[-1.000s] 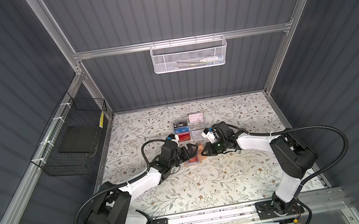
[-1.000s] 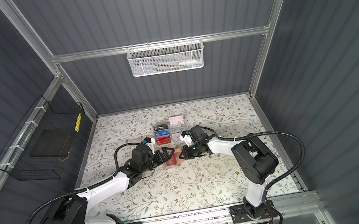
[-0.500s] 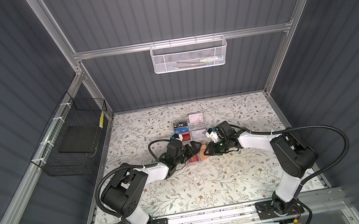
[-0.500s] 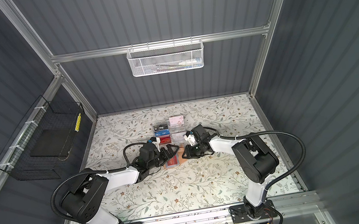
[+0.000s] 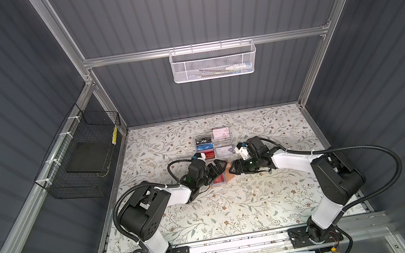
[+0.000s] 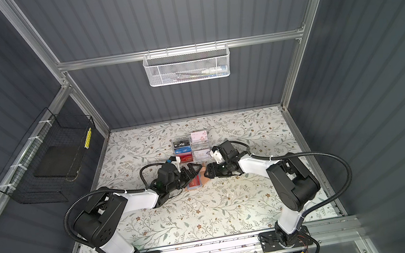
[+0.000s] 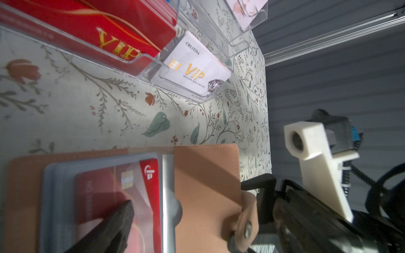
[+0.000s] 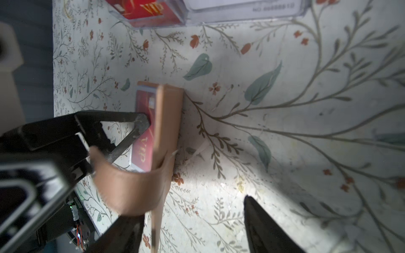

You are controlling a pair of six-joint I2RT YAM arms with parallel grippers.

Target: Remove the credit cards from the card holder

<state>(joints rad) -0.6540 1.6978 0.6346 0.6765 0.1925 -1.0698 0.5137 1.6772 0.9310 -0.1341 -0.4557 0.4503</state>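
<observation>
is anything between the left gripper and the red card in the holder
Yes: the red card sits inside a clear sleeve of the card holder, so the left gripper meets plastic, not the card.

The left arm [image 5: 178, 193] and right arm [image 5: 292, 164] are lying low, forearms stretching inward, tools facing each other tip to tip, near but apart. The left tool [image 5: 218, 168] is gaping wide; the right tool [image 5: 233, 169] is also standing open.

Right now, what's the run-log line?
holder open | red card in sleeve | left gripper jaws open, finger on sleeve | right gripper jaws open beside tab
</observation>
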